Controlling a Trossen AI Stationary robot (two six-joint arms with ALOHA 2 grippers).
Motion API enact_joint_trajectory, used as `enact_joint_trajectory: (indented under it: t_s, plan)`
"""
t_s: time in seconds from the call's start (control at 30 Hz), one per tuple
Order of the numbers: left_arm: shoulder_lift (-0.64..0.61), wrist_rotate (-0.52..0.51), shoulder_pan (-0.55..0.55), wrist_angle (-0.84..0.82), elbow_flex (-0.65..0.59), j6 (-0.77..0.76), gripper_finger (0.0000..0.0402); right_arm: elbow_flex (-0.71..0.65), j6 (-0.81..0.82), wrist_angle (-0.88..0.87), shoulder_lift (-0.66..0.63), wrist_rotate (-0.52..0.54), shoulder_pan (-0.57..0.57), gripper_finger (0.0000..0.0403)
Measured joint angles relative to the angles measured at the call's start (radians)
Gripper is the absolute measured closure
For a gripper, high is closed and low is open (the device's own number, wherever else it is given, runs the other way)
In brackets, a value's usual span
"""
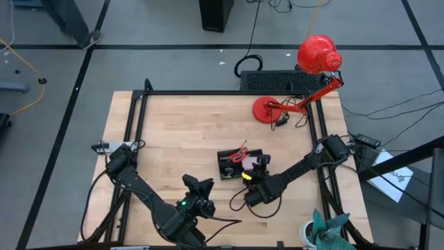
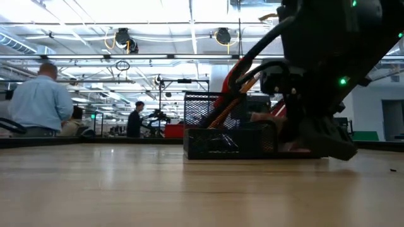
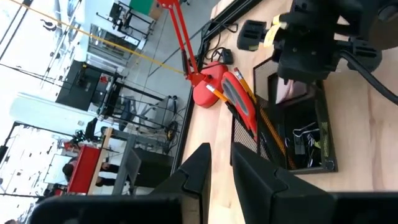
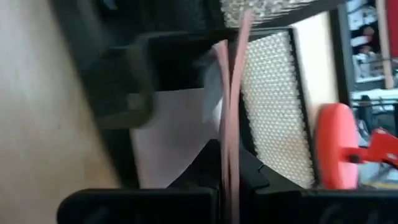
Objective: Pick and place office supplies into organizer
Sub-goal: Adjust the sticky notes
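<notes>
The black mesh organizer [image 1: 234, 161] sits at the table's middle and holds the red-handled scissors [image 3: 241, 103], orange pencils [image 3: 214, 93] and black binder clips [image 3: 305, 133]. My right gripper [image 1: 255, 169] stands at the organizer's right end, shut on the pink sticky-note pad [image 4: 230, 112]. A small yellow piece [image 1: 247, 176] shows beside that gripper. My left gripper [image 1: 198, 186] waits near the table's near edge, left of the organizer; its fingers [image 3: 200, 169] stand slightly apart and hold nothing. My right gripper pinches the pink pad between its two fingers [image 4: 258, 177]; in its wrist view the pad shows edge-on, running along them. The pad's free end [image 3: 292, 91] reaches into the compartment at the organizer's right end. Whether that end rests on the organizer's floor is hidden.
A red desk lamp stands with its round base [image 1: 267, 110] at the far right of the table and its head [image 1: 319, 54] beyond the far edge. A teal-leaved potted plant sits at the near right corner. Black frame rails [image 1: 137, 118] border the table. People [image 2: 39, 101] are in the room behind.
</notes>
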Motion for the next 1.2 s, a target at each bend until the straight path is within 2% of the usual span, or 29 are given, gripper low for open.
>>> enact_joint_trajectory:
  t_s: [0.17, 0.27, 0.4, 0.7, 0.87, 1.2]
  plan:
    - [0.0, 0.021, 0.0, 0.0, 0.0, 0.0, 0.033, -0.023, -0.048, 0.068, -0.001, -0.074, -0.007, 0.04]
    - [0.001, 0.034, 0.0, 0.0, 0.0, 0.0, 0.033, -0.024, -0.053, 0.071, -0.002, -0.135, -0.018, 0.0385]
    - [0.001, 0.043, 0.0, 0.0, 0.0, 0.0, 0.033, -0.024, -0.08, 0.074, -0.004, -0.175, -0.024, 0.0357]
    - [0.001, 0.061, 0.0, 0.0, 0.0, -0.001, 0.033, -0.018, -0.073, 0.077, -0.036, -0.185, -0.013, 0.0275]
    - [0.001, 0.066, 0.0, 0.0, 0.0, -0.003, 0.033, -0.018, -0.073, 0.085, -0.081, -0.252, -0.012, 0.0237]
    - [0.001, 0.067, -0.001, 0.001, 0.0, -0.008, 0.033, -0.018, -0.11, 0.093, -0.156, -0.292, -0.001, 0.0219]
